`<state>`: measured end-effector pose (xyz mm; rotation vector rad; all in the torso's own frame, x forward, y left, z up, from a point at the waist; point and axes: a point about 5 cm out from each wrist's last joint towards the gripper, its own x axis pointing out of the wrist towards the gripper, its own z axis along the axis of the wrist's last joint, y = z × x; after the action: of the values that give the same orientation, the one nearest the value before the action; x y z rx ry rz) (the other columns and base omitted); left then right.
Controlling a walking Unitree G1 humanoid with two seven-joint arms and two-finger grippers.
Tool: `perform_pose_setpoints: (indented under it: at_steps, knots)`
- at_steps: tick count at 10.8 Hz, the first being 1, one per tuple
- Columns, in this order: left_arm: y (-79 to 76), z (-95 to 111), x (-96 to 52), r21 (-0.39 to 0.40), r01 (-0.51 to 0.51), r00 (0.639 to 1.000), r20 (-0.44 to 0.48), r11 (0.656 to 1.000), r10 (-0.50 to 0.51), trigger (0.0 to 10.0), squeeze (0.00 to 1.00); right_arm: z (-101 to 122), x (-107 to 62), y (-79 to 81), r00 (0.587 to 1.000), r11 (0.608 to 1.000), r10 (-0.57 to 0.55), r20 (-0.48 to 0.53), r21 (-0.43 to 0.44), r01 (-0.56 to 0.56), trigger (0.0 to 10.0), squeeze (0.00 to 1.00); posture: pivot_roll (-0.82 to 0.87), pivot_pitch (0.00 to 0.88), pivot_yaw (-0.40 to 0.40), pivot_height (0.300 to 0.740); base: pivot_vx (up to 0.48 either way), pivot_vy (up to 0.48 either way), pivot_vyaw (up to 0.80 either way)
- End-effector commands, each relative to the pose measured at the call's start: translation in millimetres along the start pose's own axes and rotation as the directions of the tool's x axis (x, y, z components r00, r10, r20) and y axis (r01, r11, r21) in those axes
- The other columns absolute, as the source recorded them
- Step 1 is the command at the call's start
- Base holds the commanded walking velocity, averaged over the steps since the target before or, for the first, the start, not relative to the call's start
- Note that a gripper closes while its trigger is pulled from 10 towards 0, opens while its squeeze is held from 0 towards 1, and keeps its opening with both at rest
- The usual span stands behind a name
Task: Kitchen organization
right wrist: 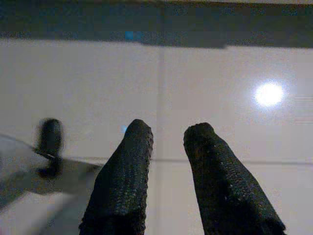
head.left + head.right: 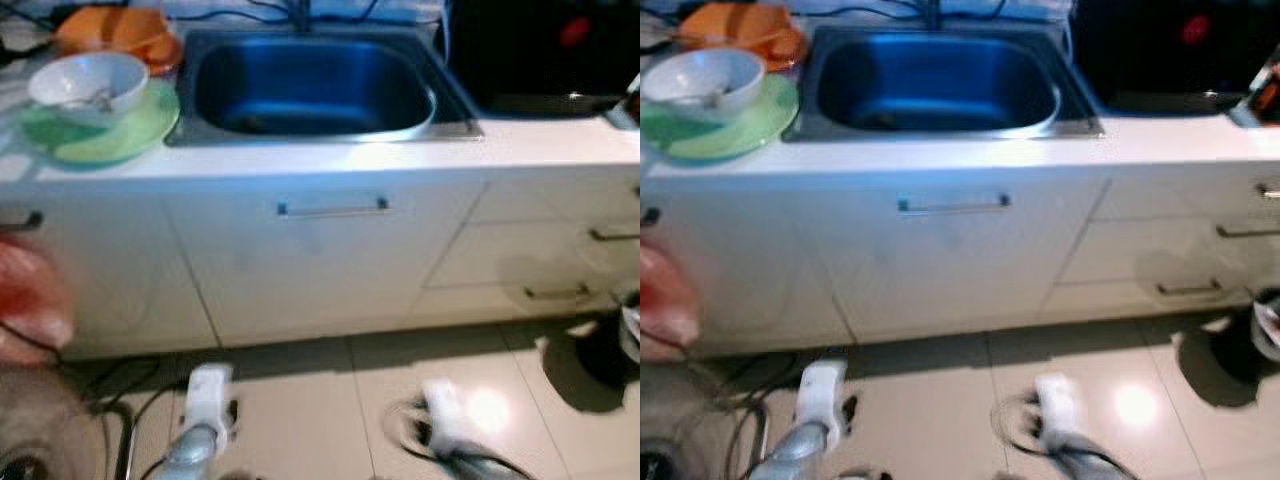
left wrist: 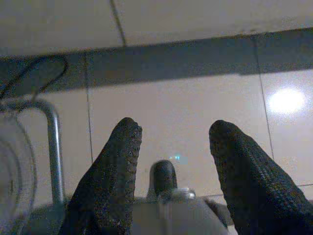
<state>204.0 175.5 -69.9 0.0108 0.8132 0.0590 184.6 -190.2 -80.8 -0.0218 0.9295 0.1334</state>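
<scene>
Approach step, by my read: both arms hang low over floor tiles, nothing held.

Sink (image 2: 315, 90) well above and ahead of grippers. White bowl (image 2: 90, 85) on green plate (image 2: 100, 130), up left.

Next move calls for raising arm to counter.

Wrist views add: left gripper (image 3: 173, 161) spread, right gripper (image 1: 168, 147) slightly parted.

A white bowl (image 2: 88, 85) is sitting upright on a green plate (image 2: 125, 135) at the counter's (image 2: 400, 155) left end, just left of the steel sink (image 2: 315, 85). Something small is lying inside it, too blurred to identify. An orange dish (image 2: 120, 30) is lying just behind them.
</scene>
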Motion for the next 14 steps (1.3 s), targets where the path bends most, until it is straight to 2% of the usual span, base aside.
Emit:
perform_pose_setpoints:
  at_steps: [1,9,14]
  knots:
    - [-13.0,5.0,-0.2,0.001,0.029,0.999,0.028,1.0,-0.029,10.0,0.0,5.1,2.6,8.0,1.0,1.0,0.023,0.014,0.004,-0.023,10.0,0.0,0.09,0.117,-0.068,0.74,0.266,0.0,0.0]
    - [-11.8,5.3,2.3,-0.018,0.026,0.999,0.038,0.999,-0.026,10.0,0.0,7.1,2.7,6.4,1.0,1.0,0.022,0.016,0.009,-0.022,10.0,0.0,0.09,0.15,-0.083,0.74,0.264,0.0,0.0]
    - [6.4,-14.4,-1.7,0.046,-0.021,0.998,-0.052,0.999,0.023,10.0,0.0,8.5,3.0,5.7,1.0,1.0,0.019,0.015,0.012,-0.019,10.0,0.0,0.09,0.154,-0.088,0.74,0.262,0.0,0.0]
